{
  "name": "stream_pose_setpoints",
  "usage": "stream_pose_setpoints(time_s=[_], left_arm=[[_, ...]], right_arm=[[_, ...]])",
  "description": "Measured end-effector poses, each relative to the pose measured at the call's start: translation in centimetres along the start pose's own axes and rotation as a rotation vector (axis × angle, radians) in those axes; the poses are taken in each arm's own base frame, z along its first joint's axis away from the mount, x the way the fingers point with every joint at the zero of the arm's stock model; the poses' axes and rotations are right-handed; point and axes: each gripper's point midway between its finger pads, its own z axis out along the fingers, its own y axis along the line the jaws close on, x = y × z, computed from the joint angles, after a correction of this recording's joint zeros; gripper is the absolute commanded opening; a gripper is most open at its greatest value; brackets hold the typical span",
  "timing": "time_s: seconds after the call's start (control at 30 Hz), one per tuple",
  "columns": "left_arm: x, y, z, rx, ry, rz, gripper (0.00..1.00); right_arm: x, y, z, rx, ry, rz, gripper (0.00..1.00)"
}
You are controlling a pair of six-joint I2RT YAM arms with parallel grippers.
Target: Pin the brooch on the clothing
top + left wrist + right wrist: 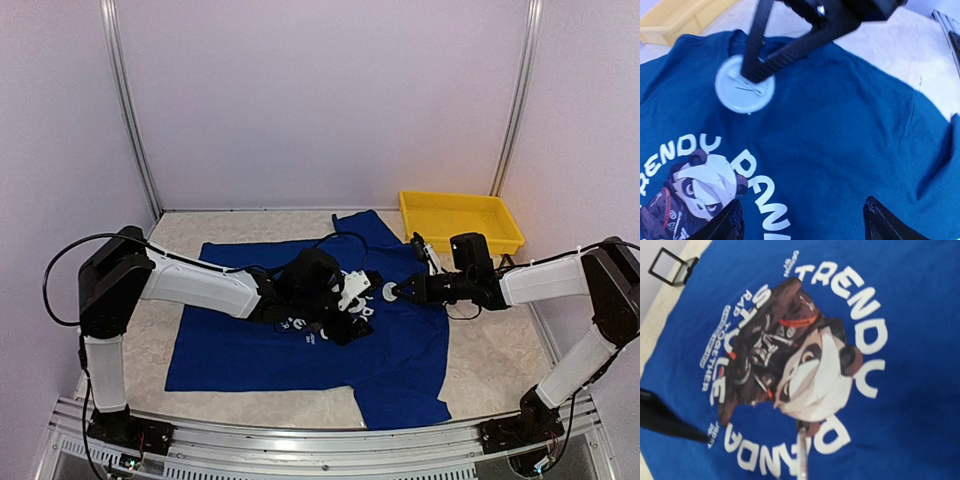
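Right claw [397, 291] pinches the brooch [745, 90], pin side showing, over the shirt [240, 350]; left claw [802, 225] hangs wide open. Left should bunch the shirt so the brooch bites cleanly.

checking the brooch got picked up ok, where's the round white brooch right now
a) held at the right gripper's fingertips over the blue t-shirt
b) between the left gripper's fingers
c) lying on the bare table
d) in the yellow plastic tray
a: the round white brooch is pinched at the fingertips of the right gripper, just over the royal-blue T-shirt, with its pin side facing up.
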Motion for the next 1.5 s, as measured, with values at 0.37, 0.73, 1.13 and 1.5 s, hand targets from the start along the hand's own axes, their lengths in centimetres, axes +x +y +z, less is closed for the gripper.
stream_pose_setpoints(time_s=[0.37,0.73,1.13,1.5], left_arm=[[5.8,-1.0,4.9,0.042,0.219,0.135,0.58],[6.2,-2.4,5.0,0.096,0.212,0.16,0.0],[5.7,-3.6,2.2,0.206,0.12,0.069,0.0],[3.6,-4.2,1.1,0.242,0.031,0.014,0.0]], right_arm=[[1.3,-0.3,0.0,0.008,0.054,-0.022,0.0],[1.3,0.6,0.0,-0.04,0.064,-0.051,0.0],[4.0,1.9,0.2,-0.118,0.058,-0.164,0.0],[6.3,4.4,0.2,-0.136,-0.092,-0.503,0.0]])
